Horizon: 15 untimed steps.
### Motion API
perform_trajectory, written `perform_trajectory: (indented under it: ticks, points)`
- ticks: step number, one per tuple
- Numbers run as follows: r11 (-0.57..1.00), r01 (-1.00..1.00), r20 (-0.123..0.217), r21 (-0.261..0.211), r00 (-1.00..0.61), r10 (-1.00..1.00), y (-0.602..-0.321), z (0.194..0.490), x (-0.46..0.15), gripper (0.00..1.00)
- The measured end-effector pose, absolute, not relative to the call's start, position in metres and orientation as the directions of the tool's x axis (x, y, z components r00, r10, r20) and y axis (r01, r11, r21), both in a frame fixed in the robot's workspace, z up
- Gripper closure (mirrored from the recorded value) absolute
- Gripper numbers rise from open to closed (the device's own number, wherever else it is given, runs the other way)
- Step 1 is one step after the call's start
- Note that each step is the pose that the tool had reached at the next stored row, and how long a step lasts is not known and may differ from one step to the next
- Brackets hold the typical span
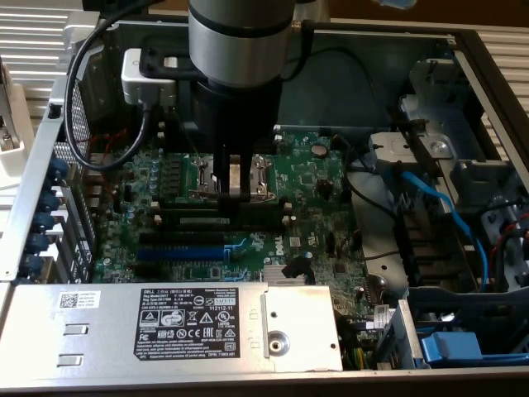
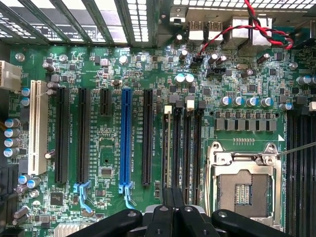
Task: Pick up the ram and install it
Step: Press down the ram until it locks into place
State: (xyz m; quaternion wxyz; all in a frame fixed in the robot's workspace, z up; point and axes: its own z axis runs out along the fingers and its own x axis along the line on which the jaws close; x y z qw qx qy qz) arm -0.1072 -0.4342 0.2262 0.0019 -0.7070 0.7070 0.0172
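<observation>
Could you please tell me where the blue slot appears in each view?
Exterior view: the blue slot lies on the green board, beside the labelled metal box.
Wrist view: the blue slot stands between long black slots.
Shared landmark: the silver CPU socket.

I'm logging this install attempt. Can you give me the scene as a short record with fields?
setting: open computer case, motherboard exposed
gripper: shut, low over the black memory slots beside the CPU socket
ram: thin green strip lying along those slots near the gripper; seated or not, cannot tell
blue slot: empty
</observation>
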Motion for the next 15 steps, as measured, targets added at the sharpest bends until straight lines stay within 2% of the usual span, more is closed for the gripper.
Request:
perform_trajectory:
  ticks: [15]
  points:
    - [0.000, -1.000, -0.027, 0.021, 0.000, -1.000, -0.434, 0.245, -0.107, 0.90]
